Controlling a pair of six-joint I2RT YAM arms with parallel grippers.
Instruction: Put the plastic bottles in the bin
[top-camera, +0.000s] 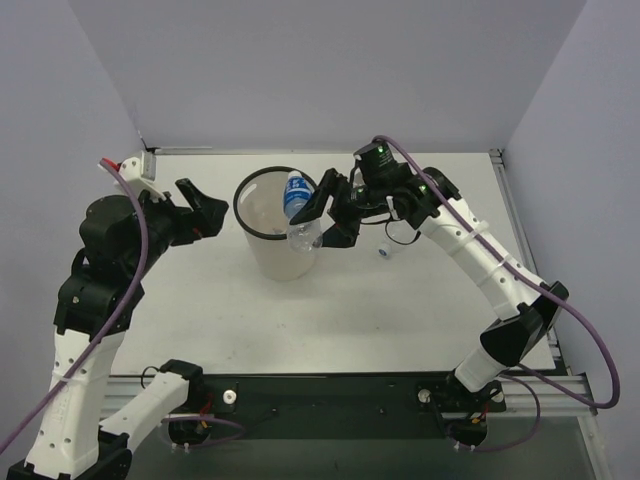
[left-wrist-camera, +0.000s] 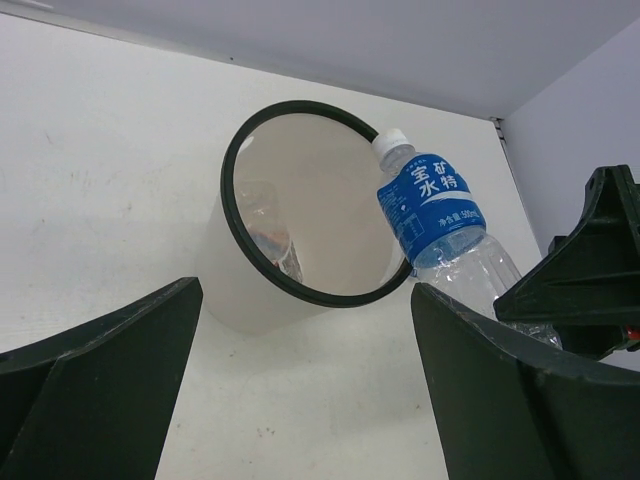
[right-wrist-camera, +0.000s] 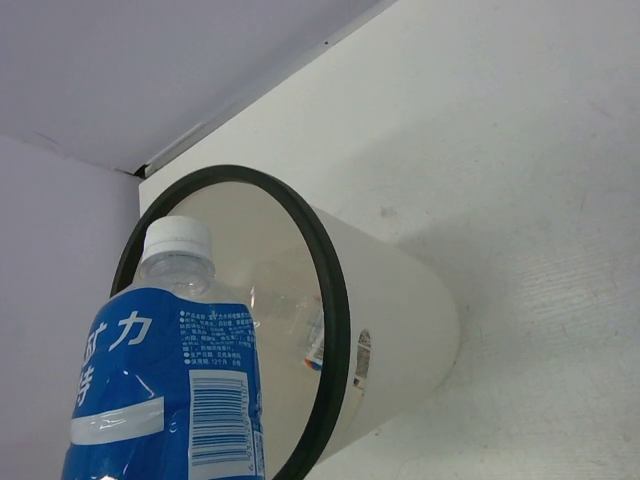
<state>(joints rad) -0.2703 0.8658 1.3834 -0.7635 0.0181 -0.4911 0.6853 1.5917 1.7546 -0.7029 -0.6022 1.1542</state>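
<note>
The bin is a round white bucket with a black rim, standing mid-table. My right gripper is shut on the clear lower body of the blue-wrap bottle. It holds the bottle tilted, white cap near the bin's far rim and base over its near rim. The bottle also shows in the left wrist view and the right wrist view. Another clear bottle with a blue-and-red label lies inside the bin. My left gripper is open and empty, left of the bin. The plain bottle is not clearly in view.
A small white and blue object lies on the table under the right arm. The back wall and side walls enclose the white table. A metal rail runs along the table's right edge.
</note>
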